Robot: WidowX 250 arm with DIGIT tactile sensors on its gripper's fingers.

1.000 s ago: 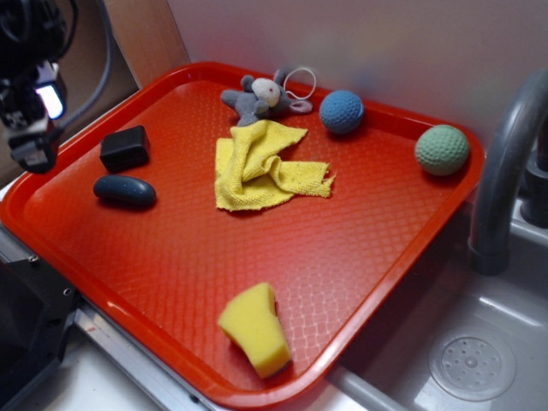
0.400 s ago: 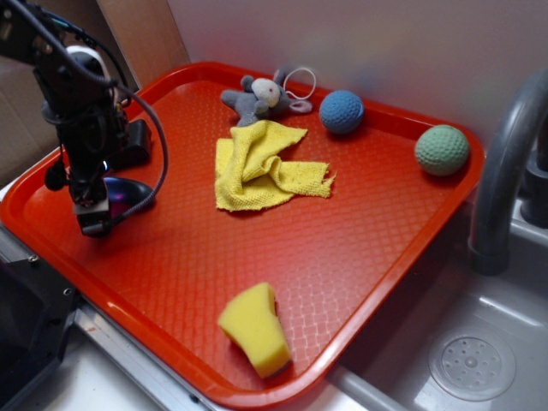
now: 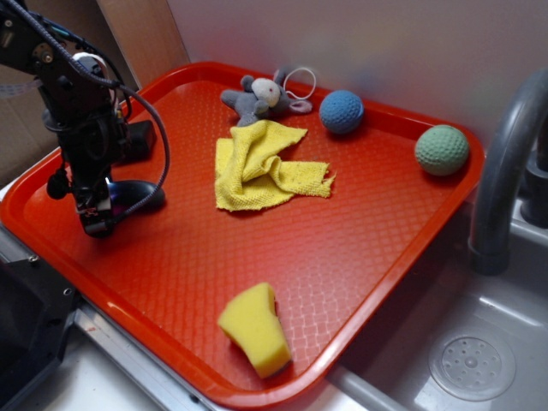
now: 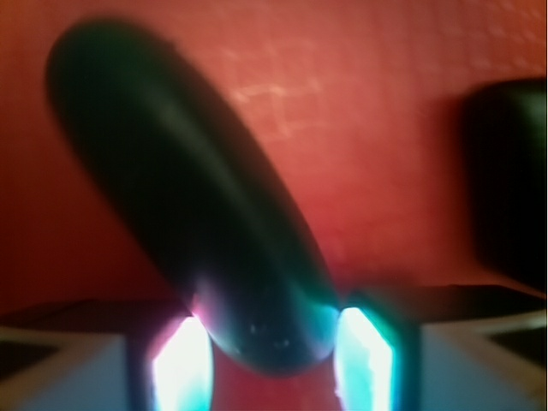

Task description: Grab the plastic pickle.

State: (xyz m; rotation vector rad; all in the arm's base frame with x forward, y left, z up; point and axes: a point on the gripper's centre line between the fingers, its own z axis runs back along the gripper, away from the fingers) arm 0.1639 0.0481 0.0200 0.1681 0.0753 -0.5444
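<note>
The plastic pickle (image 3: 141,195) is a dark glossy oval lying on the left part of the red tray (image 3: 360,248), its left end hidden behind my arm. My gripper (image 3: 96,223) is down on the tray at that end. In the wrist view the plastic pickle (image 4: 184,184) runs diagonally up and to the left. Its near rounded end fills the gap of my gripper (image 4: 274,360), and both lit fingers press against its sides.
A black rectangular block (image 3: 141,137) sits just behind the pickle, also in the wrist view (image 4: 509,180). A yellow cloth (image 3: 257,167), a grey plush toy (image 3: 257,96), a blue ball (image 3: 342,111), a green ball (image 3: 442,150) and a yellow sponge (image 3: 254,330) share the tray. A sink (image 3: 471,360) lies right.
The arm swung in from the far left and came down over the pickle's left end. In the last half second the pickle's right end shifted slightly right.
</note>
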